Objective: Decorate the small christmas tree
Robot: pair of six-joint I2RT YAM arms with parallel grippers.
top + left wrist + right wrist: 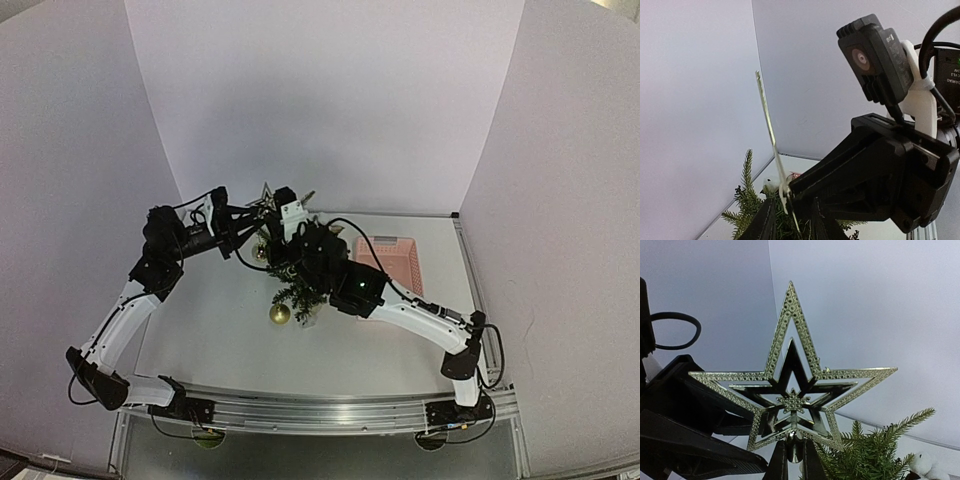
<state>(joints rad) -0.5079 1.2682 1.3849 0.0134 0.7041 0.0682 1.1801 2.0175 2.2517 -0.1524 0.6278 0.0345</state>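
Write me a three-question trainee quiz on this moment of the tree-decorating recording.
1. True or false: the right gripper grips the gold star by its bottom stem.
2. On which side of the small christmas tree does the pink basket stand? A) the robot's left B) the robot's right C) underneath it
3. What round thing shows at the tree's near foot?
Key: 1 true; 2 B; 3 a gold bauble.
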